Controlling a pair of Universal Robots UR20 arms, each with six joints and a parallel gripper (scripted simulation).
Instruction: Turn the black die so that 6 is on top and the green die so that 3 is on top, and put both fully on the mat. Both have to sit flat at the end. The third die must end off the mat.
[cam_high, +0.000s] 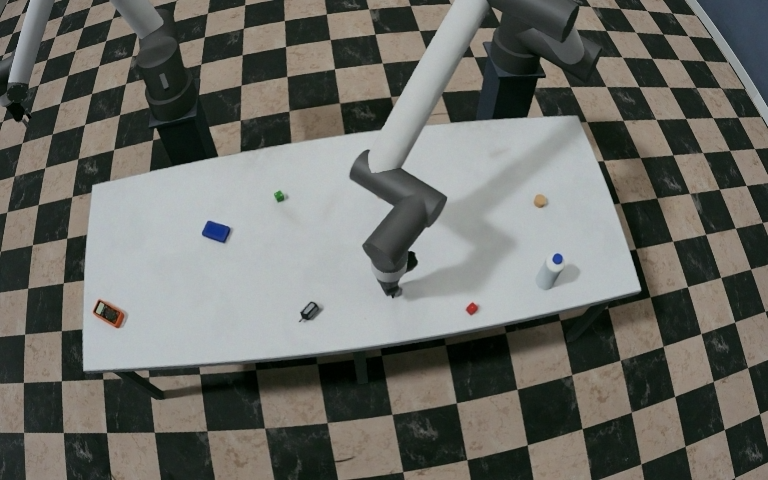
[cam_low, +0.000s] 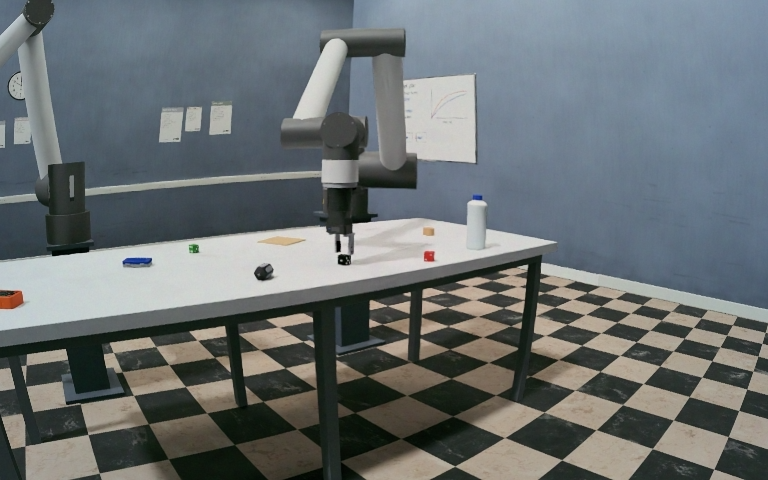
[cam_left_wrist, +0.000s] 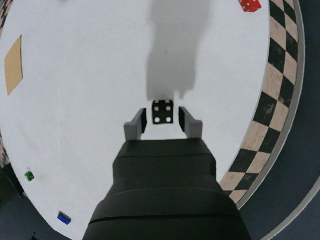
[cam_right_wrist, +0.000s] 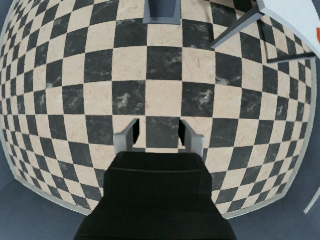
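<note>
And here's the left gripper (cam_high: 392, 294) (cam_low: 344, 251) (cam_left_wrist: 162, 115), pointing down with fingers apart, right over the black die (cam_low: 344, 259) (cam_left_wrist: 162, 112), which sits on the white table (cam_high: 226, 305) (cam_low: 186, 294) (cam_left_wrist: 100, 75), off the tan mat (cam_low: 281, 241) (cam_left_wrist: 14, 65)! The green die (cam_high: 279, 195) (cam_low: 193, 248) (cam_left_wrist: 29, 176) and red die (cam_high: 471, 308) (cam_low: 429, 256) (cam_left_wrist: 250, 5) are off the mat too, well apart, while the right gripper (cam_high: 25, 118) (cam_right_wrist: 159, 126) hangs open over the checkered floor (cam_high: 362, 441) (cam_low: 447, 390) (cam_right_wrist: 164, 95).

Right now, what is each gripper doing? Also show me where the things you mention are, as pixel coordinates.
Left gripper (cam_low: 344, 244) (cam_left_wrist: 162, 119): open, above the black die (cam_low: 344, 259) (cam_left_wrist: 162, 112).
Right gripper (cam_high: 24, 118) (cam_right_wrist: 159, 131): open, holding nothing.
</note>
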